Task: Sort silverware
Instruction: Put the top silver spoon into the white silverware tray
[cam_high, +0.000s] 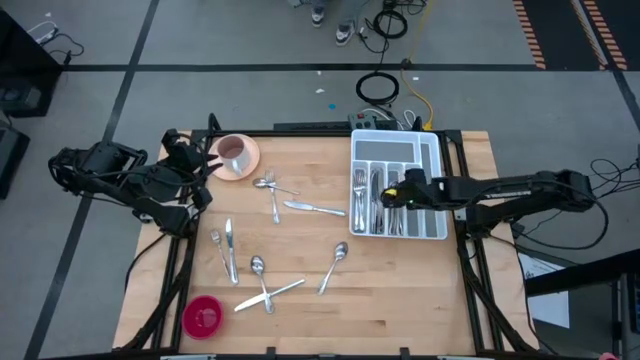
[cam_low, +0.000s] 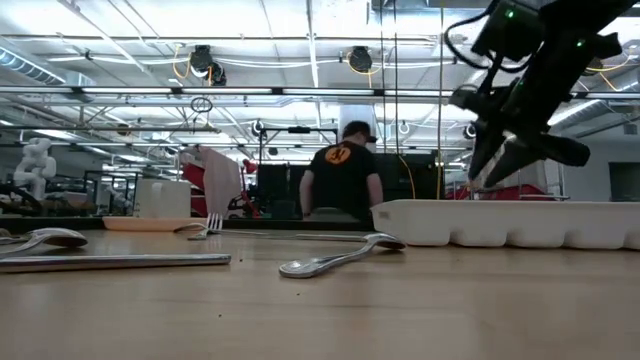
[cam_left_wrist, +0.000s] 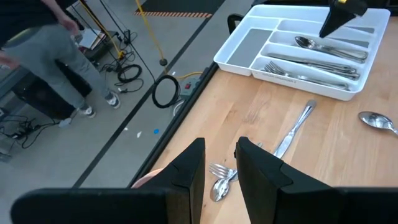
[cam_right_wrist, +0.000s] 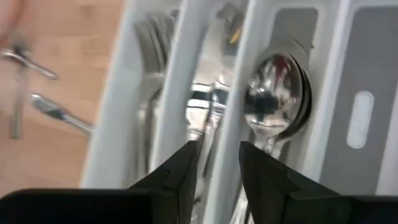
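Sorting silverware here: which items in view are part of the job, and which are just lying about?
Job:
- loose silverware on the table
- sorted pieces in the white tray
- right claw, hovering above the tray

Lying about:
- pink cup on its saucer
- red dish
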